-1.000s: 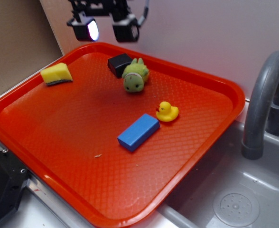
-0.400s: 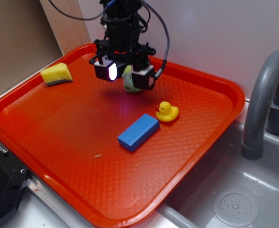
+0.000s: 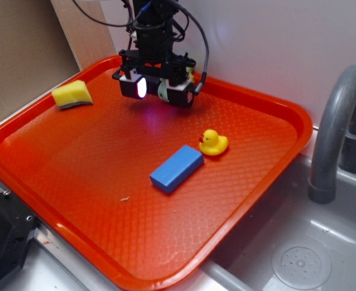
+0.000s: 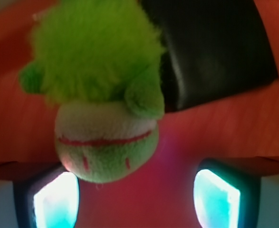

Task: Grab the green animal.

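The green animal (image 4: 101,99) sits at the back of the red tray (image 3: 269,176), touching a black block (image 4: 215,47). The gripper (image 3: 157,90) hangs spread wide over it, not squeezing. A yellow duck (image 3: 214,142) sits nearer the tray's middle.

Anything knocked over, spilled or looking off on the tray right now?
Nothing stands out. The gripper hangs low over the green animal, which sits beside the black block at the back of the red tray. The duck, blue block and sponge lie apart, undisturbed; one small crumb lies near the front.
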Controlling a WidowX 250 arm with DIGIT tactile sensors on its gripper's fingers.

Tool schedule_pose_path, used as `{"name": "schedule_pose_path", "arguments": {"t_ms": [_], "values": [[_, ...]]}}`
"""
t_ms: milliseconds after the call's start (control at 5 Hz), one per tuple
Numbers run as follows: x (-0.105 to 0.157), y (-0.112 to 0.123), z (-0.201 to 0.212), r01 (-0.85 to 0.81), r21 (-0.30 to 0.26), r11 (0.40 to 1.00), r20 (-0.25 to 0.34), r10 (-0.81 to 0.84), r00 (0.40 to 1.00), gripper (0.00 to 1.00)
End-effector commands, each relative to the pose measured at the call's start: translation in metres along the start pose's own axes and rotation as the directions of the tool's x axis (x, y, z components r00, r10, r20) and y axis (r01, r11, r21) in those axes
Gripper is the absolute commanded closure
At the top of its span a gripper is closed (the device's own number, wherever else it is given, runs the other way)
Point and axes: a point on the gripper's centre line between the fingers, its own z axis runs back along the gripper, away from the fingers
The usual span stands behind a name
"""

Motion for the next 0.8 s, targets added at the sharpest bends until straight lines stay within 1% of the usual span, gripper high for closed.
{"name": "schedule_pose_path", "arguments": {"t_ms": [0, 200, 400, 600], "values": [[0.01, -0.028, 0.022, 0.082, -0.081, 0.993, 0.066, -0.076, 0.995, 0.0], [0.01, -0.036, 0.03, 0.1, -0.093, 0.991, 0.094, -0.091, 0.991, 0.0], [0.016, -0.029, 0.032, 0.089, -0.081, 0.993, 0.118, -0.079, 0.99, 0.0], [0.02, -0.024, 0.029, 0.069, -0.045, 0.997, 0.124, -0.063, 0.99, 1.0]]}}
